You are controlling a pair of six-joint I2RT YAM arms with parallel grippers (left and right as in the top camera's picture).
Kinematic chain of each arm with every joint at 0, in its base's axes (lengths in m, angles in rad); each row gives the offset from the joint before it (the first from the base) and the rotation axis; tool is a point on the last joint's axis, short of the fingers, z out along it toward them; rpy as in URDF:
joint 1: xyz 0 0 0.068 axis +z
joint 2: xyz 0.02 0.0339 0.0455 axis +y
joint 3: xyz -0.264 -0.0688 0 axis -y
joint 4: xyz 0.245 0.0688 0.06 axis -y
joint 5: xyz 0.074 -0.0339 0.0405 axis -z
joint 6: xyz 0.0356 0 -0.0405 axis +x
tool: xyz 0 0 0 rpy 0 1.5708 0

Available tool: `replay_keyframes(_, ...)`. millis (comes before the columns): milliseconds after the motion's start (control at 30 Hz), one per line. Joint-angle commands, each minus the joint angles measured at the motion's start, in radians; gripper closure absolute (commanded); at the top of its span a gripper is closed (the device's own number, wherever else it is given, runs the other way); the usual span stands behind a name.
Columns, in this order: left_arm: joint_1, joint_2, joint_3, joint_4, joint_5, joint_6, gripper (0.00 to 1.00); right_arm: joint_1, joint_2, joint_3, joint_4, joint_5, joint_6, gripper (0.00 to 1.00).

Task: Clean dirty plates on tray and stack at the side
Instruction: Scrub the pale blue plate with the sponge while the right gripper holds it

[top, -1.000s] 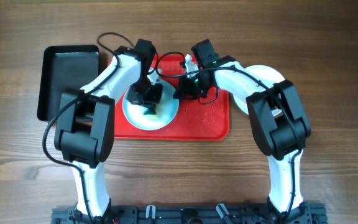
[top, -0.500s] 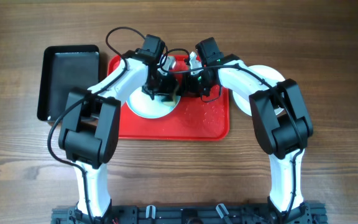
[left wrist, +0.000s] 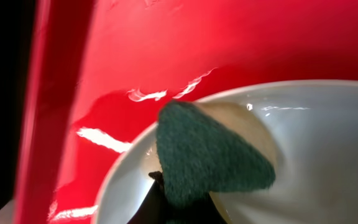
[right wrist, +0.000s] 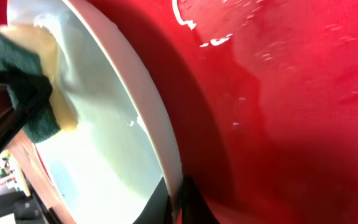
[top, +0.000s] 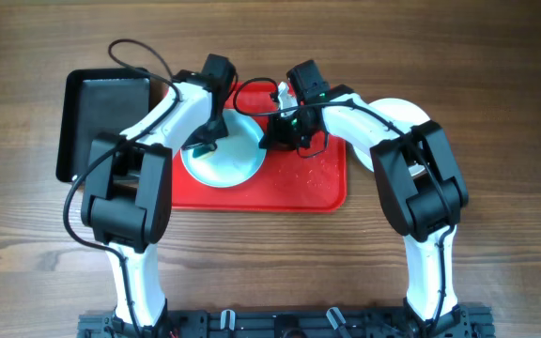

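Note:
A pale plate (top: 233,161) lies on the red tray (top: 313,183), left of its middle. My left gripper (top: 203,141) is shut on a green and yellow sponge (left wrist: 210,152), which presses on the plate's (left wrist: 319,162) inner face near its left rim. My right gripper (top: 269,138) is shut on the plate's right rim (right wrist: 178,186), one finger inside and one outside. In the right wrist view the sponge (right wrist: 31,87) shows at the plate's (right wrist: 104,143) far side. Another plate (top: 404,111) sits on the table right of the tray, partly under my right arm.
A black rectangular bin (top: 106,117) stands just left of the tray. Water drops glisten on the tray's right half (right wrist: 278,93). Both arms' cables loop above the tray's far edge.
My left gripper swept the sponge from the plate's middle to its right side, then back to the left rim. The right gripper kept its hold on the rim.

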Motion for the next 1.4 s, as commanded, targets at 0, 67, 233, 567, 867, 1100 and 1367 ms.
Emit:
replay_keyframes(0, 0.045, 0.048, -0.035, -0.054, 0.045, 0.035, 0.96, -0.015, 0.034, -0.016, -0.014, 0.023, -0.003, 0.96)
replay_keyframes(67, 0.040, 0.048, -0.035, -0.059, 0.194, 0.185, 0.96, -0.015, 0.034, -0.016, -0.012, 0.023, -0.003, 0.95)
replay_keyframes(233, 0.034, 0.048, -0.035, -0.080, 0.555, 0.519, 0.96, -0.015, 0.034, -0.016, -0.013, 0.023, -0.003, 0.96)
replay_keyframes(567, 0.034, 0.048, -0.035, -0.059, 0.827, 0.785, 0.96, -0.015, 0.034, -0.016, -0.013, 0.025, -0.003, 0.96)
replay_keyframes(867, 0.033, 0.048, -0.035, 0.199, 0.694, 0.543, 0.96, -0.015, 0.034, -0.016, -0.013, 0.026, 0.000, 0.96)
replay_keyframes(1100, 0.034, 0.047, -0.021, 0.266, 0.206, 0.229, 0.96, -0.015, 0.034, -0.016, -0.016, 0.030, 0.000, 0.96)
replay_keyframes(1367, 0.047, 0.021, 0.039, 0.153, -0.090, 0.177, 0.96, -0.015, 0.034, -0.016, -0.017, 0.032, 0.000, 0.96)
